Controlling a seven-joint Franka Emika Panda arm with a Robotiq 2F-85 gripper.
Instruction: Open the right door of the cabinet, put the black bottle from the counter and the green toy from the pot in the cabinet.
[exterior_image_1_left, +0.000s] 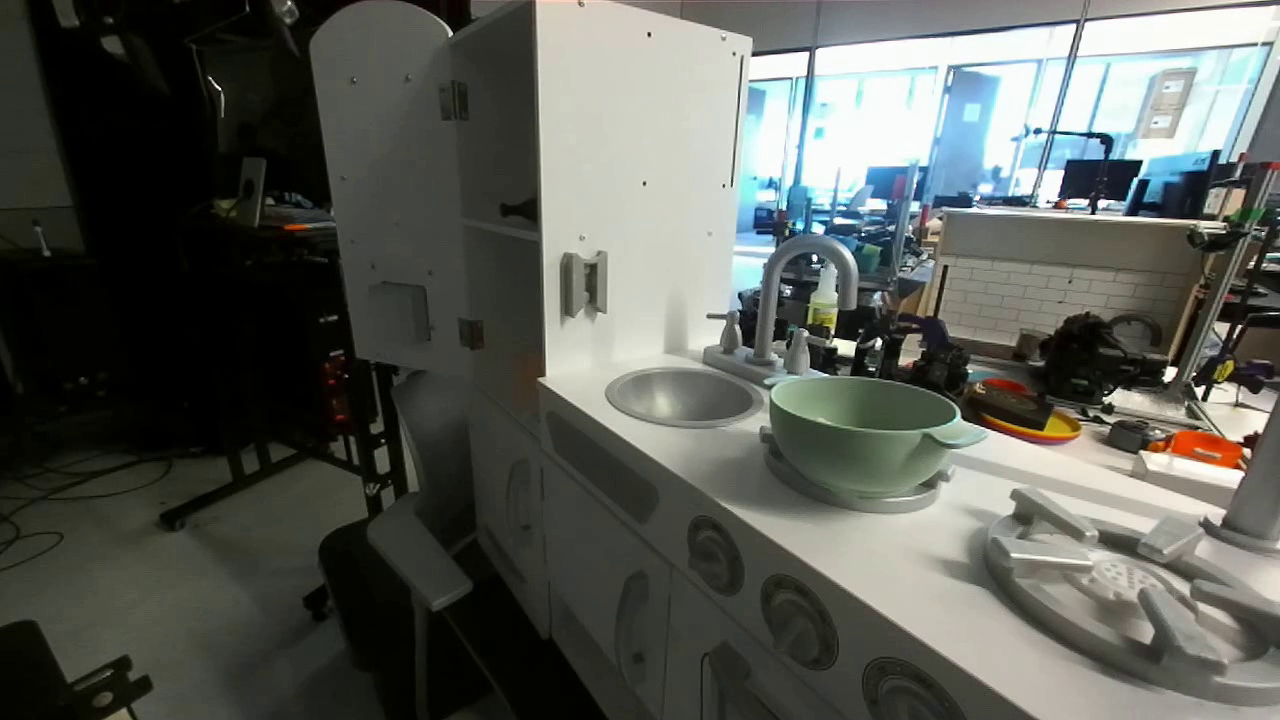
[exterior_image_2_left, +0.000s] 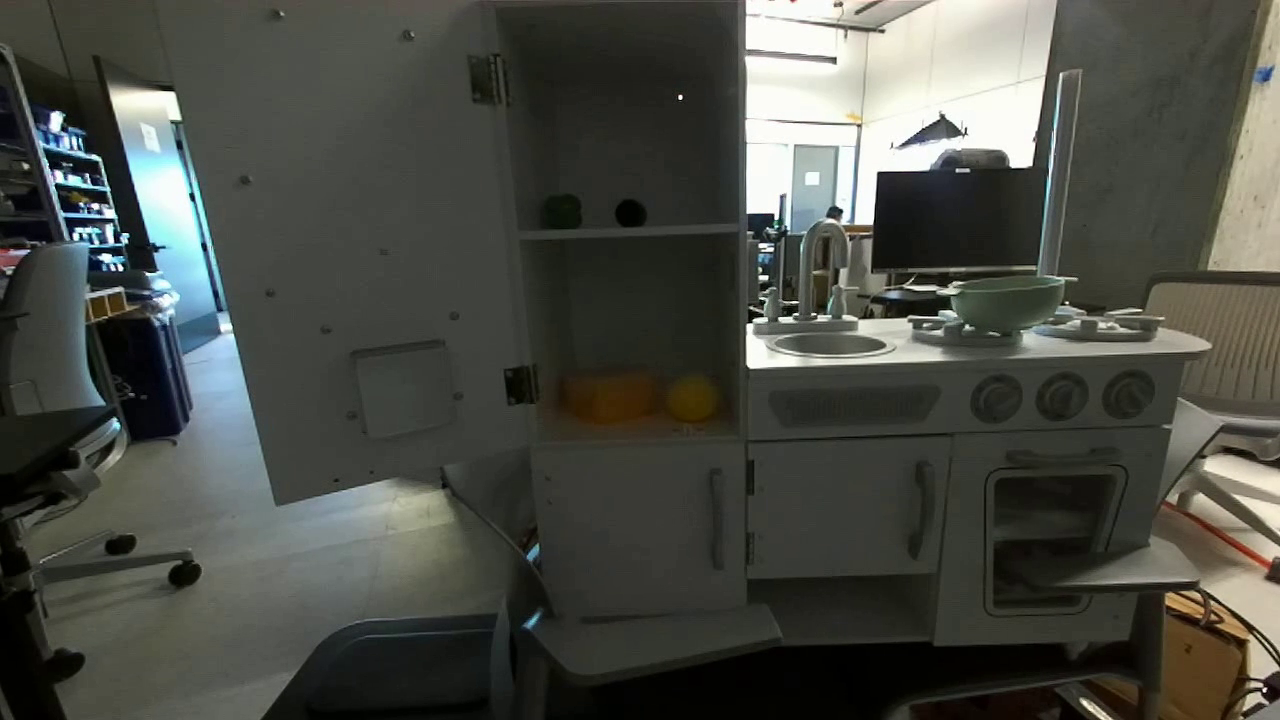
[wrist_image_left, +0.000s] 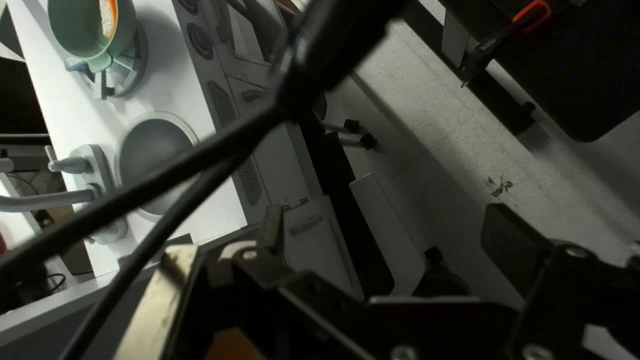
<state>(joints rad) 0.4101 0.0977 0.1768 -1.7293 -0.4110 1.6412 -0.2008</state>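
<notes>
The left door (exterior_image_1_left: 385, 180) stands swung open in both exterior views. On the upper shelf of the cabinet (exterior_image_1_left: 640, 120) lies the black bottle (exterior_image_2_left: 630, 212), seen end-on, with its dark neck also showing in an exterior view. Beside it sits the dark, round green toy (exterior_image_2_left: 562, 211). The mint-green pot (exterior_image_1_left: 865, 435) rests on a burner of the counter (exterior_image_1_left: 700, 460); the wrist view shows an orange-and-white item (wrist_image_left: 108, 17) inside it. My gripper (wrist_image_left: 387, 222) is open, its fingers wide apart and nothing between them. I cannot make it out in either exterior view.
An orange box-like item (exterior_image_2_left: 608, 397) and a yellow ball (exterior_image_2_left: 692, 398) sit in the cabinet's lower compartment. The grey faucet (exterior_image_1_left: 850, 270) rises behind the sink (exterior_image_1_left: 683, 397). A chair armrest (exterior_image_2_left: 650, 640) stands in front. Dark cables (wrist_image_left: 200, 154) cross the wrist view.
</notes>
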